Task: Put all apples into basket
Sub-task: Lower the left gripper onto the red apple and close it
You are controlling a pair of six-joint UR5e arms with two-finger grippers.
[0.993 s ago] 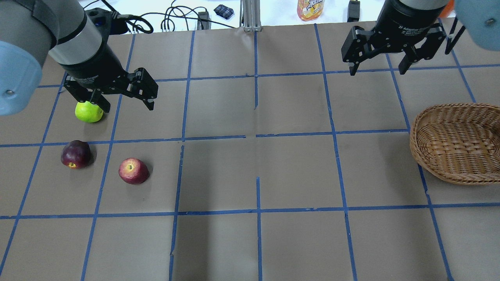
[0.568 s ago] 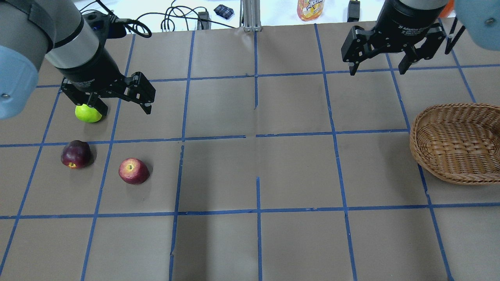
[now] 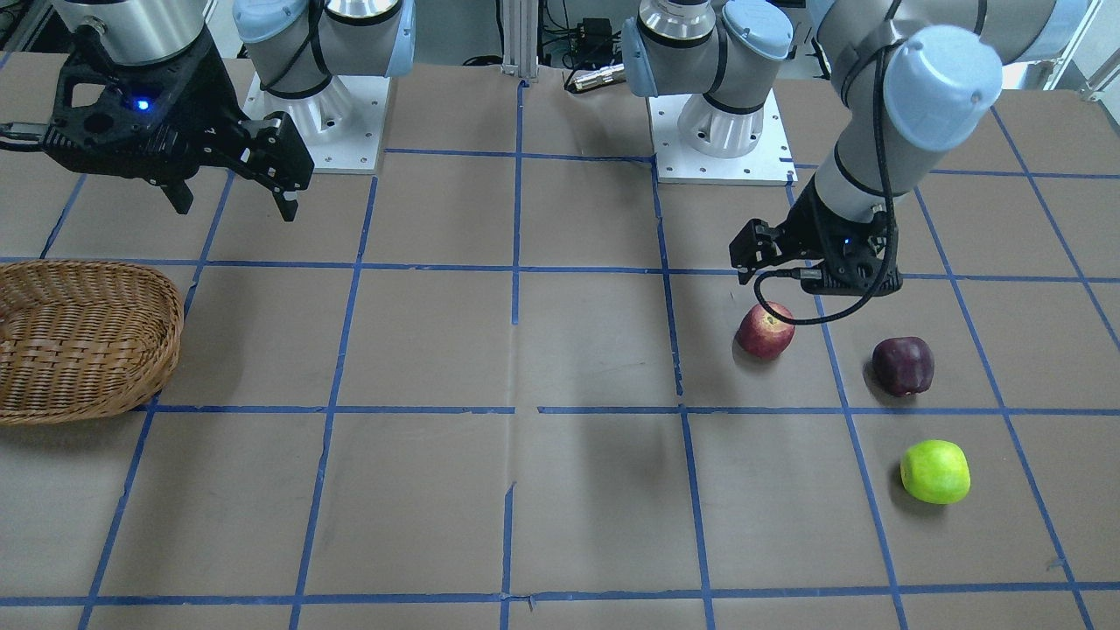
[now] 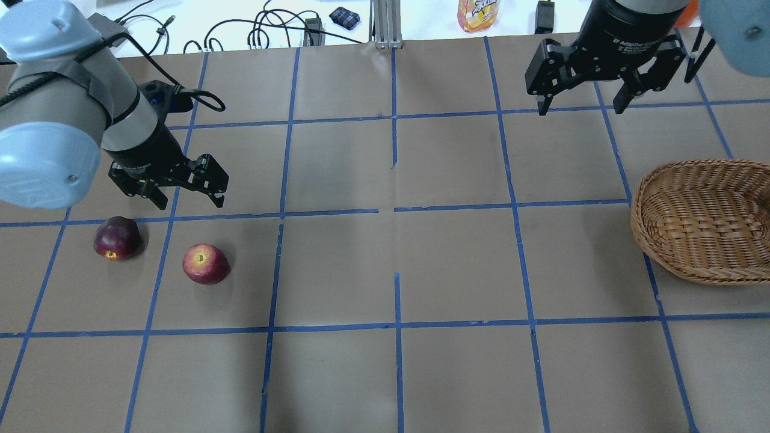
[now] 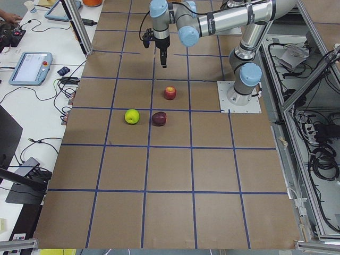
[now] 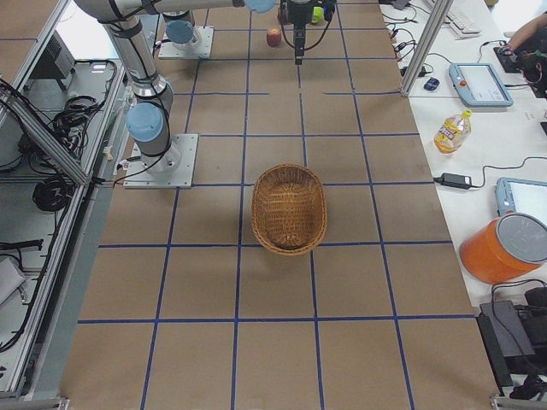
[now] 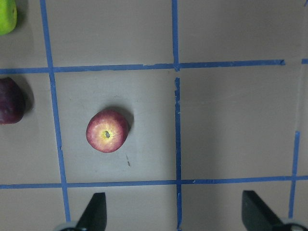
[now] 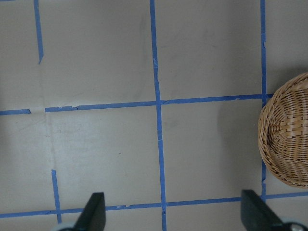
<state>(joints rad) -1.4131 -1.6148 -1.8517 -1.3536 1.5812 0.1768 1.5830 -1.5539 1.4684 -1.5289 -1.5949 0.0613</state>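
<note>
The red apple [image 4: 206, 263] [image 3: 766, 331] [image 7: 107, 131] and the maroon apple [image 4: 117, 238] [image 3: 903, 365] lie on the brown paper at the table's left. The green apple [image 3: 934, 471] [image 5: 132, 116] lies behind them; my left arm hides it in the overhead view. My left gripper [image 4: 189, 201] [image 7: 175, 216] is open and empty, hovering just behind the red apple. My right gripper [image 4: 580, 108] [image 3: 236, 210] is open and empty, high at the back right. The wicker basket [image 4: 646, 234] [image 3: 131, 385] [image 8: 269, 139] stands empty at the right edge.
Blue tape lines grid the paper-covered table. An orange drink bottle [image 4: 478, 12], cables [image 4: 271, 27] and a metal post [image 4: 388, 24] are beyond the far edge. An orange bucket [image 6: 508, 248] and tablets sit on the side bench.
My left gripper has moved down and toward the near side, closer to the red apple; the arm now covers the green apple. The right gripper has not moved.
</note>
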